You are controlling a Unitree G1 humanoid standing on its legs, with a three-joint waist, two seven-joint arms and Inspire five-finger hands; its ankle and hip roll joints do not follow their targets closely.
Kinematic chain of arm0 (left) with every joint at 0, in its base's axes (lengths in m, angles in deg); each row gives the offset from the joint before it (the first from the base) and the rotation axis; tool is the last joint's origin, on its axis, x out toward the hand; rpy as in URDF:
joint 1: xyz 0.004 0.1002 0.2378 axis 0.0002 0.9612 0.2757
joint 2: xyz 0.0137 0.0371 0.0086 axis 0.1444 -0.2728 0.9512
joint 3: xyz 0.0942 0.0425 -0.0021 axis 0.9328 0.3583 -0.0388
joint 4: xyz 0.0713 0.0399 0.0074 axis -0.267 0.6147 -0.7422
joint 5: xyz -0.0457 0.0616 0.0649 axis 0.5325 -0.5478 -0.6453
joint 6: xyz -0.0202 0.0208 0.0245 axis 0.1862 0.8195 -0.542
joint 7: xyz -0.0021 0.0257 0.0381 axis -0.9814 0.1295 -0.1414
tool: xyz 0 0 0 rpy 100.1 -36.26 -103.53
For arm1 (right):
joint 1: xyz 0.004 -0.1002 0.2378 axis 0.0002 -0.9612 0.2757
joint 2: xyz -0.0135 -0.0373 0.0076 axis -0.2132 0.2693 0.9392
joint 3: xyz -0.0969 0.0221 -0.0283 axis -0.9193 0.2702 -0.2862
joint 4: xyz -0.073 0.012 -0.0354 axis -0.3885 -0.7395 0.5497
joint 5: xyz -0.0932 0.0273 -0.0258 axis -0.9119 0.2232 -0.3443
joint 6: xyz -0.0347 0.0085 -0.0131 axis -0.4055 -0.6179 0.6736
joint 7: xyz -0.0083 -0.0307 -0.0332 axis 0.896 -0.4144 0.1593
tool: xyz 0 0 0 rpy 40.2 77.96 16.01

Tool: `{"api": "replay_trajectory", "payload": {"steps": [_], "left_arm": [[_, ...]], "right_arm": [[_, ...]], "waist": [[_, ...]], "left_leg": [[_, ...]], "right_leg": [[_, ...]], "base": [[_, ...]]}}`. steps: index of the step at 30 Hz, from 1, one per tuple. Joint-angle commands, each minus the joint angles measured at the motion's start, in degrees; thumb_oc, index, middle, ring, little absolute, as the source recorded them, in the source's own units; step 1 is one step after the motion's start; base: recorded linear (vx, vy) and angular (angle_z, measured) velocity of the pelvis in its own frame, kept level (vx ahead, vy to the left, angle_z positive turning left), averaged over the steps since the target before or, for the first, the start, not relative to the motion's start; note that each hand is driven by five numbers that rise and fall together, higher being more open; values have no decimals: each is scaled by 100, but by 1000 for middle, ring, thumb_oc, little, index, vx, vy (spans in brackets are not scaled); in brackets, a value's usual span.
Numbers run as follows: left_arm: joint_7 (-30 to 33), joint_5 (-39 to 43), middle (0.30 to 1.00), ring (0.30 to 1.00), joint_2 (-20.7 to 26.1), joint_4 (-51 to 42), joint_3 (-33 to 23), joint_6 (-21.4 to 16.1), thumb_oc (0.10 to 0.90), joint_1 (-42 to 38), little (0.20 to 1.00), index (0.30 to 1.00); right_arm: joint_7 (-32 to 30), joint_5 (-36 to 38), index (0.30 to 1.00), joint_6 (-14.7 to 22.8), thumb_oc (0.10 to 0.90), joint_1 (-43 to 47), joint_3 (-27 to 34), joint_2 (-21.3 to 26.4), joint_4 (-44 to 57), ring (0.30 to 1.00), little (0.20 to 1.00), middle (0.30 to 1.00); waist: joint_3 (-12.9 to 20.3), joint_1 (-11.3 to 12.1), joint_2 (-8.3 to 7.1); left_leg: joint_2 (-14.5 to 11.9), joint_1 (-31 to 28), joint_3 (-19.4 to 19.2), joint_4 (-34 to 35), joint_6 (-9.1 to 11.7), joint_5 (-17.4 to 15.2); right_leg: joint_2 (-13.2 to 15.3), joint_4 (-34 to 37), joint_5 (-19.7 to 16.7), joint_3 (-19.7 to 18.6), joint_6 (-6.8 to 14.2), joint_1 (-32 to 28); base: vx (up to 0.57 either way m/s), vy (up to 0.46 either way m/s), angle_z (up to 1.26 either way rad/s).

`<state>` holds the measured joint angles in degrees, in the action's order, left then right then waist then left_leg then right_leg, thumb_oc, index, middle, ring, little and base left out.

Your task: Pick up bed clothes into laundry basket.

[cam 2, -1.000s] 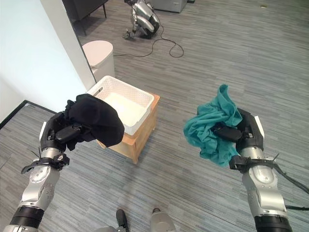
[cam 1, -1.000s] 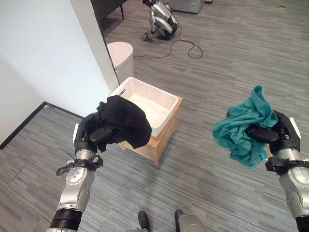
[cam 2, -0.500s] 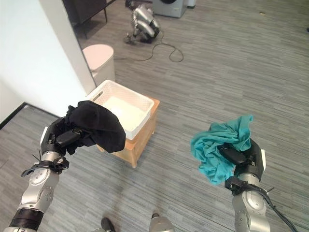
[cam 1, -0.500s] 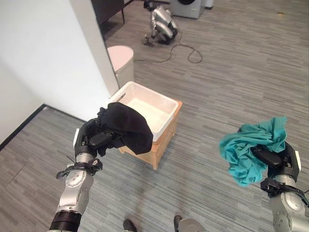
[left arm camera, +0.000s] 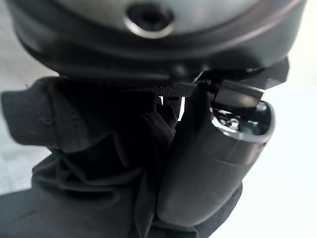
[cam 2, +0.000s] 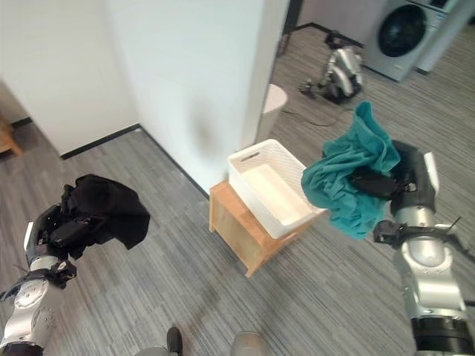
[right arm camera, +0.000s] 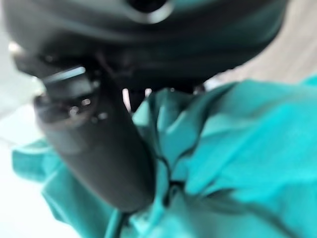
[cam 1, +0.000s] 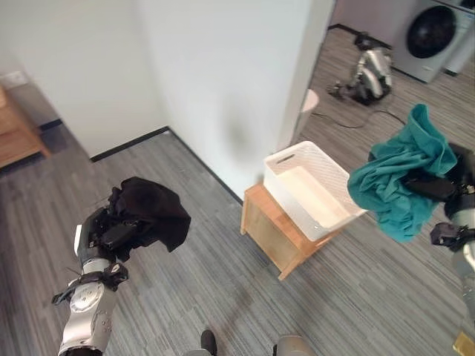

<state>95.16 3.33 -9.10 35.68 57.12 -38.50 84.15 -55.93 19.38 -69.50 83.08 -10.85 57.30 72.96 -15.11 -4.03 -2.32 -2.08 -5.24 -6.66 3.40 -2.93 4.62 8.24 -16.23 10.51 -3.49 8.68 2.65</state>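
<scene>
Black garment: a dark bundle of cloth was bunched in the left robot hand, held off the floor well to the left of the basket, apparently so it could be carried over rather than dragged.
Teal garment: a teal cloth hung in loose folds from the right robot hand, raised beside the basket's right edge, close enough that a short move inward would likely bring it over the opening.
Laundry basket: the white basket sat on a low wooden stand near the corner of a white wall; nothing could be seen inside it, so neither garment was in yet.
Left robot hand: fingers and thumb were curled into the black cloth, as its wrist view showed, with the forearm raised from lower left and the hand well above the height of the stand.
Right robot hand: thumb and fingers were clamped on the teal cloth; the arm came in from the right edge, forearm upright, with the hand above basket level.
Background: a washing machine and another robot on the floor stood beyond the wall.
</scene>
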Motion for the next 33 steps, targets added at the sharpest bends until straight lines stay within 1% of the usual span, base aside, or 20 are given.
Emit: {"api": "replay_trajectory", "payload": {"steps": [1,2,4,5,6,8,9,10,12,13,16,18,22,24,25,26,27,29,31,33], "left_arm": [[-326,109,300,300,400,-515,70,-560,400,-339,300,300],[-303,51,300,300,353,-526,74,-599,400,-219,300,300],[-332,124,300,300,323,-473,63,-612,400,-127,300,300],[-371,173,300,300,303,-438,59,-602,400,-28,300,300],[-371,173,300,300,297,-439,49,-602,400,-22,300,300],[-423,261,300,300,262,-387,24,-575,400,154,300,300],[-443,322,300,300,228,-372,34,-560,400,212,300,300],[-458,425,300,300,217,-302,49,-575,400,291,300,300],[-442,435,300,300,232,-287,76,-570,400,312,300,300],[-462,415,300,300,284,-297,170,-539,400,319,300,300],[-488,407,300,300,285,-283,207,-532,400,329,300,300],[-521,429,300,300,280,-289,335,-502,400,282,300,300],[-552,435,300,300,212,-352,472,-470,400,241,300,300],[-535,419,300,300,219,-445,605,-452,400,192,300,300],[-534,419,300,300,212,-444,596,-452,400,193,300,300],[-518,386,300,300,232,-471,618,-456,400,170,300,300],[-493,360,300,300,226,-788,633,-445,400,214,300,300],[-488,371,300,300,229,-801,584,-448,400,272,300,300],[-477,394,300,300,231,-822,545,-454,400,296,300,300],[-409,402,300,300,251,-858,503,-504,400,273,300,300]], "right_arm": [[-232,-433,300,348,400,800,426,927,-625,300,300,300],[-342,-711,300,326,400,918,410,1164,-822,300,300,300],[-340,-900,300,199,400,1021,343,1455,-1235,300,300,300],[-276,-1069,300,137,400,1174,201,1710,-1525,300,300,300],[-275,-1067,300,142,400,1209,166,1715,-1539,300,300,300],[-224,-1188,300,70,400,1518,-69,2032,-1984,300,300,300],[-168,-1225,300,72,400,1829,-378,2215,-2218,300,300,300],[-178,-1098,300,71,400,2242,-691,2301,-2516,300,300,300],[-165,-1047,300,89,400,2588,-984,2348,-2670,300,300,300],[-181,-954,300,101,400,2923,-1247,2309,-2756,300,300,300],[-199,-886,300,116,400,3211,-1505,2228,-2826,300,300,300],[-208,-967,300,77,400,3553,-1849,2078,-2824,300,300,300],[-280,-1048,300,32,400,3962,-2227,1876,-2869,300,300,300],[-567,-1309,300,-13,400,4359,-2478,1616,-3110,300,300,300],[-571,-1312,300,-14,400,4397,-2513,1611,-3122,300,300,300],[-661,-1445,300,-53,400,4560,-2629,1503,-3207,300,300,300],[-755,-1611,300,-134,400,4781,-2754,1422,-3336,300,300,300],[-818,-1699,300,-182,400,5052,-2901,1323,-3557,300,300,300],[-827,-1697,300,-181,400,5177,-2996,1281,-3685,300,300,300],[-867,-1598,300,-182,400,5249,-3024,1142,-3889,300,300,300]], "waist": [[338,-6,-261],[320,97,-336],[366,168,-388],[425,217,-394],[423,201,-391],[496,300,-401],[517,312,-386],[557,363,-356],[570,378,-340],[576,404,-323],[576,388,-297],[579,424,-273],[561,426,-234],[523,476,-189],[523,467,-184],[499,481,-153],[456,517,-90],[426,542,-25],[403,552,10],[318,569,114]], "left_leg": [[-147,-121,43,-307,618,-487],[-159,-153,148,-352,648,-500],[-149,-141,216,-363,674,-492],[-149,-142,254,-325,699,-474],[-149,-147,259,-323,699,-473],[-173,-162,326,-247,737,-429],[-196,-163,371,-231,764,-395],[-244,-162,413,-183,811,-345],[-264,-169,443,-161,839,-309],[-290,-165,532,-154,866,-277],[-316,-151,589,-157,890,-257],[-353,-160,614,-118,923,-211],[-389,-165,664,-67,938,-174],[-405,-153,678,18,957,-112],[-406,-153,677,22,958,-109],[-415,-144,682,52,964,-88],[-421,-108,687,70,976,-53],[-415,-76,697,82,991,-31],[-406,-59,708,81,997,-17],[-381,18,735,79,1017,32]], "right_leg": [[-150,1113,-1007,-51,92,31],[-65,1122,-1189,89,128,-37],[-20,1335,-1209,195,99,-165],[-5,1473,-1199,257,81,-319],[-5,1482,-1203,263,81,-330],[-24,1685,-1203,330,44,-519],[-53,1726,-1197,356,18,-586],[-80,1869,-1184,469,-20,-703],[-101,1930,-1183,524,-47,-770],[-164,1990,-1137,564,-100,-847],[-194,2012,-1111,626,-133,-905],[-238,2014,-1081,664,-185,-930],[-281,2005,-1047,682,-237,-934],[-299,1995,-1036,713,-255,-903],[-300,1991,-1035,712,-256,-899],[-303,1973,-1029,712,-259,-873],[-303,1950,-1018,726,-276,-822],[-297,1939,-1007,743,-283,-788],[-295,1933,-1002,752,-287,-775],[-264,1900,-991,796,-291,-720]], "base": [[91,-122,101],[79,-144,97],[42,-132,64],[35,-84,29],[52,-90,25],[54,-108,22],[61,-160,22],[41,-124,18],[43,-117,11],[7,-115,11],[47,-92,13],[33,-58,26],[20,-48,5],[0,-39,1],[-7,-42,0],[0,0,0],[-18,-35,0],[0,0,0],[-1,-8,2],[-20,-20,4]]}}
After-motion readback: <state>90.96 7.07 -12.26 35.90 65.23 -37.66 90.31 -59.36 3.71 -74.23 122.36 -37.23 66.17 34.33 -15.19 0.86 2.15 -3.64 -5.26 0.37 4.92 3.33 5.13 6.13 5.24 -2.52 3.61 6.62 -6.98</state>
